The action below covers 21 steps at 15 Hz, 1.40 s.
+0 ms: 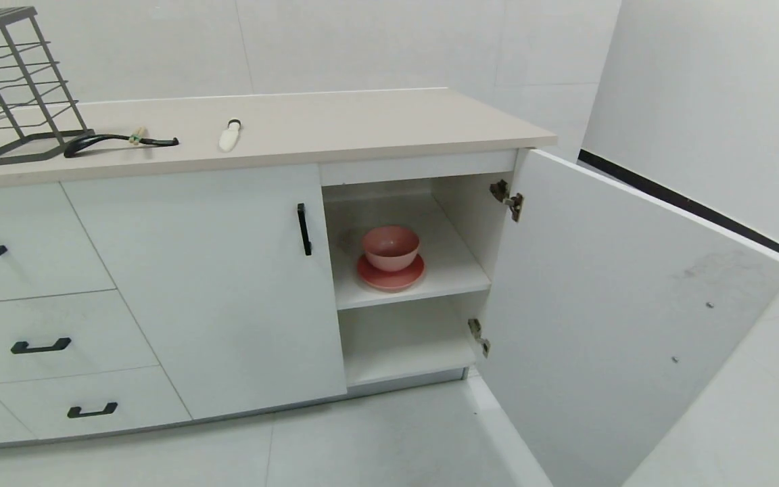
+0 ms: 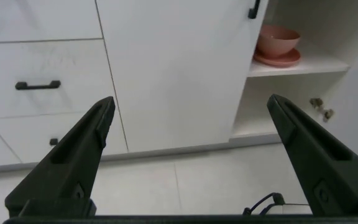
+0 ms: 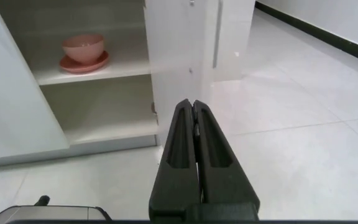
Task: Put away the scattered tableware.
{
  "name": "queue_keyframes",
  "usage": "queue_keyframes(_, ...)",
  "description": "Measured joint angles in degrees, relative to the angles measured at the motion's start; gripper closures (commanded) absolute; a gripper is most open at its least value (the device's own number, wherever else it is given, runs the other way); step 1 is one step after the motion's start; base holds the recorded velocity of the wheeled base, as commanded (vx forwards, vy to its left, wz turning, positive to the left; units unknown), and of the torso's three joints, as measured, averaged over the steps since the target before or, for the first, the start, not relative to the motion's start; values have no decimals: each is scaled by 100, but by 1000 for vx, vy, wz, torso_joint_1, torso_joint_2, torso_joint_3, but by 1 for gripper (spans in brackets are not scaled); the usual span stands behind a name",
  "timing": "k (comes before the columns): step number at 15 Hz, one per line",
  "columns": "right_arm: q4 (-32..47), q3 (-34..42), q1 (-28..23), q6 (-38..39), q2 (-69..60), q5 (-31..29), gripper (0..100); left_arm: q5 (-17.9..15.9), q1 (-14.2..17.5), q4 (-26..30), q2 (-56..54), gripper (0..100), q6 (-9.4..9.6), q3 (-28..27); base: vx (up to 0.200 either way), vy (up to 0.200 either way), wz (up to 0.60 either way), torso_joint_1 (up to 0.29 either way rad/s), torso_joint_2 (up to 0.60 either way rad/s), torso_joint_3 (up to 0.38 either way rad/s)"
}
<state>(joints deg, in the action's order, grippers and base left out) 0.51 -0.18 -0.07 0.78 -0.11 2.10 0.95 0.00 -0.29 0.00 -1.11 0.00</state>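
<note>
A pink bowl [image 1: 390, 247] sits on a pink plate [image 1: 390, 274] on the upper shelf [image 1: 423, 284] of the open cabinet; the bowl [image 2: 278, 40] and plate [image 2: 277, 58] also show in the left wrist view, and the bowl [image 3: 83, 46] and plate [image 3: 83, 62] in the right wrist view. My left gripper [image 2: 191, 109] is open, low above the floor facing the cabinet front, with nothing between its fingers. My right gripper [image 3: 194, 109] is shut and empty, low before the open cabinet door [image 1: 619, 318].
The cabinet door [image 3: 179, 50] swings out to the right. On the countertop [image 1: 335, 128] lie a white-handled utensil [image 1: 230, 134], a black utensil [image 1: 115, 142] and a black wire rack [image 1: 11, 88]. Drawers with black handles [image 1: 40, 346] stand on the left. Tiled floor [image 1: 362, 439] lies in front.
</note>
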Motion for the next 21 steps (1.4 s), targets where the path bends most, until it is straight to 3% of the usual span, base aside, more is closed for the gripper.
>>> queue_keyframes(6,0,0,2,1,0,0,100,30,0,-4,0,0,-99,0,167,-200,0,2,3,3)
queue_keyframes(12,-7,0,-6,121,0,-88,100,38,0,-2,0,0,-102,0,0,0,0,0,0,0)
queue_keyframes(14,-333,9,-9,105,1,-79,100,33,0,-6,0,0,-91,0,0,0,0,0,0,0)
queue_keyframes(16,-984,-260,-33,121,63,217,100,28,0,0,0,0,-52,0,-100,0,0,1,1,4)
queue_keyframes(21,-1014,-1114,15,94,1507,1015,100,27,0,-6,0,0,-72,0,0,0,0,0,0,0)
